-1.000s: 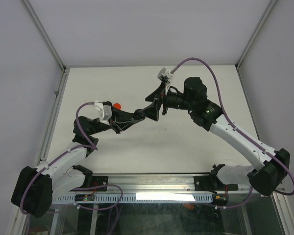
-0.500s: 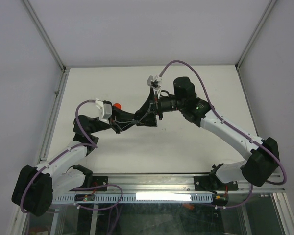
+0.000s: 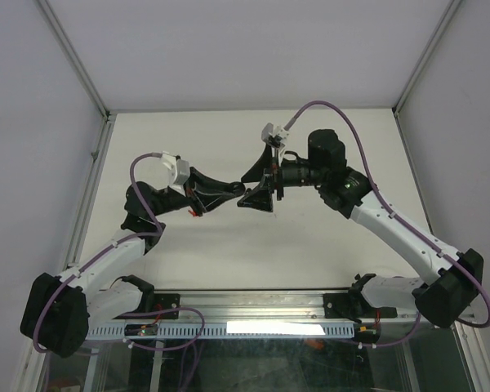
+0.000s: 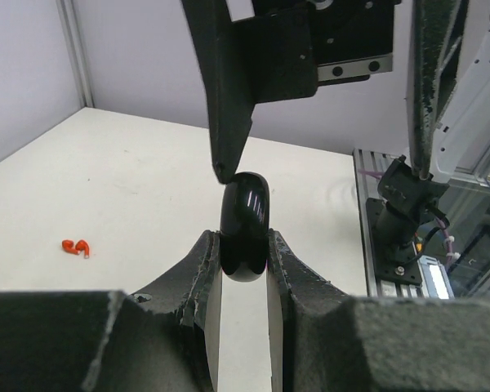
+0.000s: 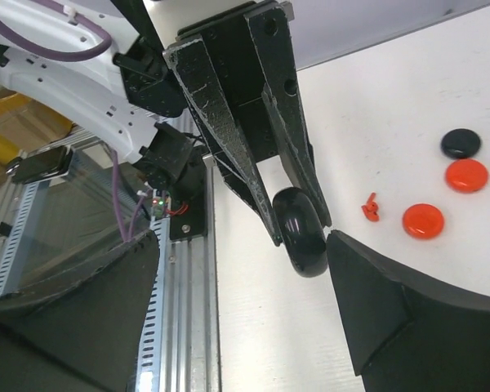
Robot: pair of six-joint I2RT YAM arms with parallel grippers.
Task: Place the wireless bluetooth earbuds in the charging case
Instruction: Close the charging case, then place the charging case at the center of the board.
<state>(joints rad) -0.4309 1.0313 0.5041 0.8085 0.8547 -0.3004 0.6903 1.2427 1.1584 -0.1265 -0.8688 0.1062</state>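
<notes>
The white table [image 5: 408,98] lies well below both grippers, which meet in the air above it. The left gripper [image 4: 243,261] is clamped shut on the charging case [image 4: 245,212], a glossy black rounded shell. About half of the case pokes out past the fingertips. Its long axis runs on along the left fingers, straight toward the right gripper [image 5: 243,253].

The right gripper stands wide open and holds nothing, with its fingers straddling the free end of the case. In the left wrist view one right finger rests at or just against the case's tip, and the other is well off to the side. The case therefore sits off centre between the jaws, and closing squarely probably calls for a small sideways shift first.

Two red discs [image 5: 423,220] and a black disc [image 5: 461,143] lie on the table below, beyond the case as the right wrist camera sees it. A red earbud [image 5: 371,207] lies just beside the nearer red disc, apart from both grippers. No black earbuds show. The right gripper is the free one to fetch the red earbud.
</notes>
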